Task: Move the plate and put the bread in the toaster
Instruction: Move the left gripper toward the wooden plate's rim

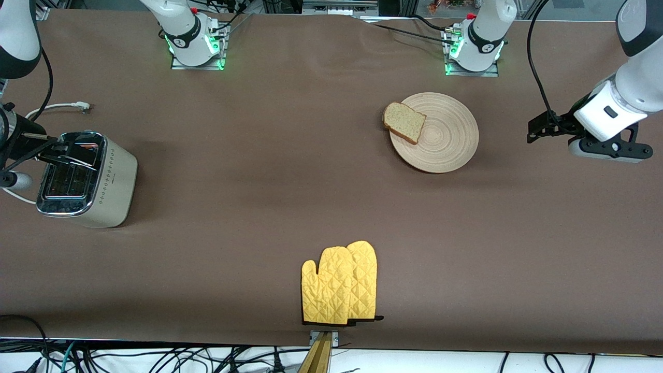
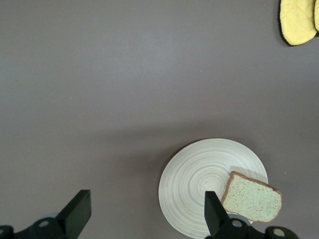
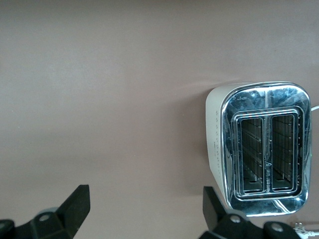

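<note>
bread [image 1: 404, 122] on plate [image 1: 445, 140], outside jaws

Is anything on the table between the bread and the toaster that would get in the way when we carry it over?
Nothing visible. The bread lies on the plate at the left arm's end, the toaster at the right arm's end, bare table between. The oven mitts lie nearer the front camera, off that line.

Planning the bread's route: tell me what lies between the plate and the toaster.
Only bare brown table between the plate and the toaster, seen in the front view.
</note>
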Robot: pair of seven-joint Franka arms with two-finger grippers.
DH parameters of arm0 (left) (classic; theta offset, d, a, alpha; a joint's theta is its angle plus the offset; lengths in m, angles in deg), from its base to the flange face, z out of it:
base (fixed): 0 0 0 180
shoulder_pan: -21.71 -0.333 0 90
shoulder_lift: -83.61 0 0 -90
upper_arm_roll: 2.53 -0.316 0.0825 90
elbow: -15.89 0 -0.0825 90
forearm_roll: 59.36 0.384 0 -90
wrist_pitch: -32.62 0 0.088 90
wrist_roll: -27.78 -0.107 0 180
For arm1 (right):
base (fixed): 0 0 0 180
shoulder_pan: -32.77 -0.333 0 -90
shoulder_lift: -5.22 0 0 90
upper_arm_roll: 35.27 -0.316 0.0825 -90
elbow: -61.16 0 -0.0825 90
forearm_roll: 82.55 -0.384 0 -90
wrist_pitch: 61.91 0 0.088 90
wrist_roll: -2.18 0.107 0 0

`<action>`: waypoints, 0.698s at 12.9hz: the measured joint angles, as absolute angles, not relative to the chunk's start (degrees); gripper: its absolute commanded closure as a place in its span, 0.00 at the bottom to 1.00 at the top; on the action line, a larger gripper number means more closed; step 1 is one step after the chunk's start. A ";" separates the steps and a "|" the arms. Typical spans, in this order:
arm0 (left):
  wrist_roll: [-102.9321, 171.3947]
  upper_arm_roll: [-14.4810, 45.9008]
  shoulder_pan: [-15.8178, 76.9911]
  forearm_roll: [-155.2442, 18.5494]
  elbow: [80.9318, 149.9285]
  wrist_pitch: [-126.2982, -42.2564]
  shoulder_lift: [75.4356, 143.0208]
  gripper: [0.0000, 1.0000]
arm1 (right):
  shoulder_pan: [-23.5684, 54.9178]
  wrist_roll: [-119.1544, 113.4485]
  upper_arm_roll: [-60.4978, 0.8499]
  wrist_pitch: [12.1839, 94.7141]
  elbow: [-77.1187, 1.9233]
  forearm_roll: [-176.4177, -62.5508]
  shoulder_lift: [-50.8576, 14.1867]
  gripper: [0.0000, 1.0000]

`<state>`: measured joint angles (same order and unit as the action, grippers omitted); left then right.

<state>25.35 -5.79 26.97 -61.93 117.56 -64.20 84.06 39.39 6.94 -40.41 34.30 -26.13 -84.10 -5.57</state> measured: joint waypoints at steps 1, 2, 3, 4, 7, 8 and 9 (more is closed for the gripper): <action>25.36 -5.85 26.20 -62.12 117.57 -63.36 84.83 0.00 | 39.40 6.94 -40.41 34.30 -26.13 -84.10 -5.57 0.00; 25.35 -5.99 25.34 -62.76 117.59 -62.55 86.04 0.00 | 39.40 6.94 -40.41 34.30 -26.12 -84.10 -5.58 0.00; 25.35 -6.03 24.51 -63.53 117.60 -62.13 87.35 0.00 | 39.40 6.94 -40.41 34.30 -26.11 -84.10 -5.58 0.00; 25.34 -6.07 23.83 -64.73 117.61 -61.79 88.68 0.00 | 39.40 6.94 -40.41 34.30 -26.11 -84.10 -5.58 0.00; 23.43 -6.08 21.02 -70.46 117.62 -59.62 92.72 0.00 | 39.40 6.94 -40.41 34.30 -26.10 -84.10 -5.59 0.00; 20.93 -6.10 19.25 -72.72 117.62 -58.51 94.32 0.00 | 39.40 6.92 -40.41 34.30 -26.10 -84.09 -5.59 0.00; 17.81 -6.13 17.12 -75.10 117.62 -56.69 96.08 0.00 | 39.40 6.85 -40.41 34.30 -26.10 -84.09 -5.59 0.00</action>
<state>17.81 -6.13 17.12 -75.10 117.62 -56.69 96.08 39.40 6.85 -40.41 34.30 -26.10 -84.09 -5.59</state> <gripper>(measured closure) 0.000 0.000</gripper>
